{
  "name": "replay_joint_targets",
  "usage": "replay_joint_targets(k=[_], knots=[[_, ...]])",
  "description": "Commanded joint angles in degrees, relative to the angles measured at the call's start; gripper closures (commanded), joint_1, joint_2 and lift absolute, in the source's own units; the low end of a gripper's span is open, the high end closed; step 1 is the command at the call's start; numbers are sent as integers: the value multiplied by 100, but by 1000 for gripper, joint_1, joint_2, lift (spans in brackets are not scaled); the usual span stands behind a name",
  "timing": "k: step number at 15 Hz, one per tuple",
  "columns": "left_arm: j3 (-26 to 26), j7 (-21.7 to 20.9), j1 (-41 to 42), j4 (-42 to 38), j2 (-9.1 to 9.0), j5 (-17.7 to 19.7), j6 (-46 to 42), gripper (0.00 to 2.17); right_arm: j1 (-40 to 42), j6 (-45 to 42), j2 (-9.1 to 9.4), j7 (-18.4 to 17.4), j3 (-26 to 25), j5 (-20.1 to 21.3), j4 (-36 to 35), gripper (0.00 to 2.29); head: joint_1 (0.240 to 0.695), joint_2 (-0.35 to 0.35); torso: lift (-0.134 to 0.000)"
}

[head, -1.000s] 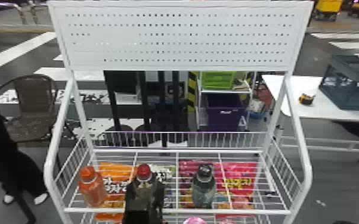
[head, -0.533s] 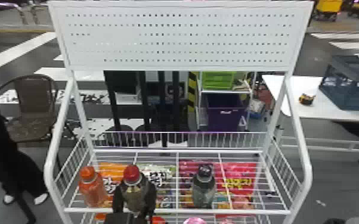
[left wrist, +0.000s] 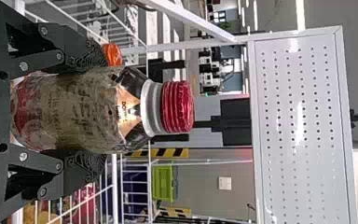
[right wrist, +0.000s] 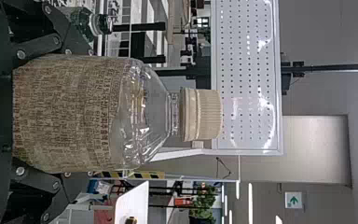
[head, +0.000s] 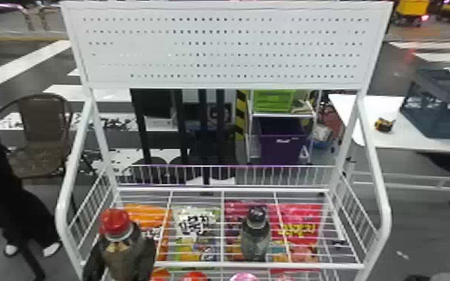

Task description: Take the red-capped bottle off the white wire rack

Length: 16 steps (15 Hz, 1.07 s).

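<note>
Now that the red-capped bottle (head: 115, 222) has moved left and come nearer, showing against the front left corner of the white wire rack (head: 310, 265), it seems lifted off, with carrying it clear probably next. The left gripper (left wrist: 93, 109) is closed around its body; the right gripper (right wrist: 74, 114) clasps a cream-capped bottle (right wrist: 201, 114).

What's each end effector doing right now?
Left end effector: closed on the red-capped bottle.
Right end effector: closed on a clear bottle with a beige cap.
</note>
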Motion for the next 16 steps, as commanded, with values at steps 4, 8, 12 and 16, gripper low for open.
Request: replay_joint_targets(k=[4,8,12,16], knots=[[585,-153,504,-498,8,67,145,1970,53,-58,6,0,15,0,-27,836,499,0,0],[646,-162,548,-577,-19,67,145,1970,71,-58,6,0,15,18,-88,836,499,0,0],[655,-144,539,-603,-36,58,145,1970,71,-58,6,0,15,18,-97,836,499,0,0],[699,-136,583,-656,-36,49,145,1970,71,-58,-3,0,15,9,-88,836,499,0,0]])
